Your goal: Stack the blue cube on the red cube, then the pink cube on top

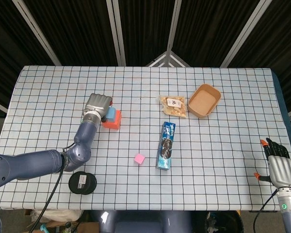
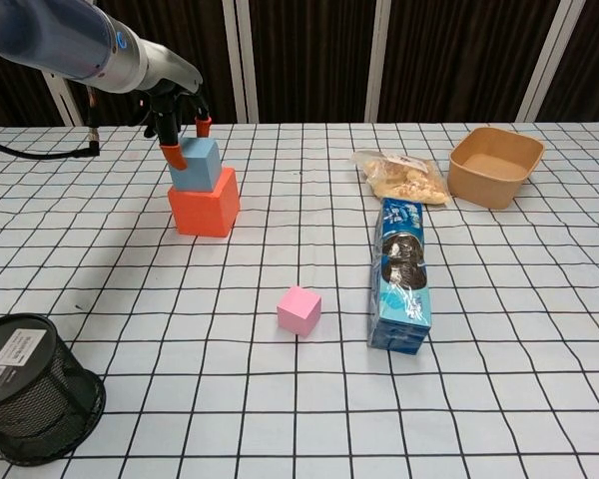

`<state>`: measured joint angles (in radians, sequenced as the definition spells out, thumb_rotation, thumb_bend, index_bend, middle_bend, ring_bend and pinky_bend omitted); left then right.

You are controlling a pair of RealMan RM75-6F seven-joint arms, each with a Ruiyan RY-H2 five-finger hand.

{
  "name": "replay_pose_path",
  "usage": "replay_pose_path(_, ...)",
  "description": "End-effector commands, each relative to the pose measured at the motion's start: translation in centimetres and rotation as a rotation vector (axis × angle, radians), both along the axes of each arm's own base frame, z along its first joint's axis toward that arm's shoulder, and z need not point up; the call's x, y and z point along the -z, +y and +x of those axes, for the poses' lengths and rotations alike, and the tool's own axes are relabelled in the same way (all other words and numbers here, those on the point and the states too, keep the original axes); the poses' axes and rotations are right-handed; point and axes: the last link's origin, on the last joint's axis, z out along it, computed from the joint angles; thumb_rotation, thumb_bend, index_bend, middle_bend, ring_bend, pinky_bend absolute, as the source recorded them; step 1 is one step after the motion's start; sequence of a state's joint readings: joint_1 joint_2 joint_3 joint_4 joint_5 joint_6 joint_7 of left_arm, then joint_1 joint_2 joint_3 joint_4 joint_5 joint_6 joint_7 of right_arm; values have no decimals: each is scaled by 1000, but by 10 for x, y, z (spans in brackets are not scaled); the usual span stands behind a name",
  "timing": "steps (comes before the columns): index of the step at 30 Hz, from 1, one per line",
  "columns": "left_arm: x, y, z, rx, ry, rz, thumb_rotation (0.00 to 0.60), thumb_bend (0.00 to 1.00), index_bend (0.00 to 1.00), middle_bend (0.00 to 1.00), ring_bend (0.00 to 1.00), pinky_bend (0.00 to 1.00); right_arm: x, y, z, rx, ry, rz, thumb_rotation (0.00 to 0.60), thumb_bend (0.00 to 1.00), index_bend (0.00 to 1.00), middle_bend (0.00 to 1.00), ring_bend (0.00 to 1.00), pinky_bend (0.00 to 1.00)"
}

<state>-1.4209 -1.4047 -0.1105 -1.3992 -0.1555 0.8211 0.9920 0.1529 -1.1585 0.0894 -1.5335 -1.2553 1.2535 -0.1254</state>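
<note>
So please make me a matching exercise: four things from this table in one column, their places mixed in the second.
1. small blue cube
2. small pink cube
3. black mesh cup
4. brown paper bowl

a. far right
b. on the red cube
c. near left corner
d. left of the blue cookie box

Pairs: 1-b, 2-d, 3-c, 4-a

One cube (image 2: 197,165) sat on a bigger cube (image 2: 205,205) at the left; a small cube (image 2: 299,309) lay nearer, left of the biscuit packet (image 2: 401,274), with a snack bag (image 2: 403,177) and bowl (image 2: 492,166) behind.
</note>
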Motion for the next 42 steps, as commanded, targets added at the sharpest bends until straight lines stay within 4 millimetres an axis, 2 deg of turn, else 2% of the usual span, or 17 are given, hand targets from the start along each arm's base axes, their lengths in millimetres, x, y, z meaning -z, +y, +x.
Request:
replay_pose_path(1, -5, 0, 2, 8, 16, 12, 600, 274, 287, 814, 649, 695, 0, 0, 0, 2, 1, 2, 600, 94, 33, 10, 58, 87)
replay_pose_path(9, -39, -13, 16, 51, 43, 51, 600, 274, 284, 812, 647, 695, 1, -1, 1, 5, 2, 7, 600, 95, 33, 10, 58, 87)
replay_pose_path(16, -79, -41, 54, 137, -76, 47, 600, 274, 290, 809, 646, 695, 0, 0, 3, 2, 1, -3, 600, 95, 33, 10, 58, 87)
replay_pose_path(20, -83, -57, 68, 179, -87, 16, 600, 274, 291, 808, 646, 695, 0, 0, 4, -4, 0, -3, 600, 94, 33, 10, 58, 87)
replay_pose_path(29, -35, -88, 79, 236, -63, -182, 600, 274, 300, 809, 646, 695, -3, 1, 2, 2, -5, -14, 600, 95, 33, 10, 58, 87)
replay_pose_path(42, 32, -110, 57, 276, -75, -388, 600, 274, 283, 809, 646, 695, -3, 2, 1, 9, -7, -8, 600, 95, 33, 10, 58, 87)
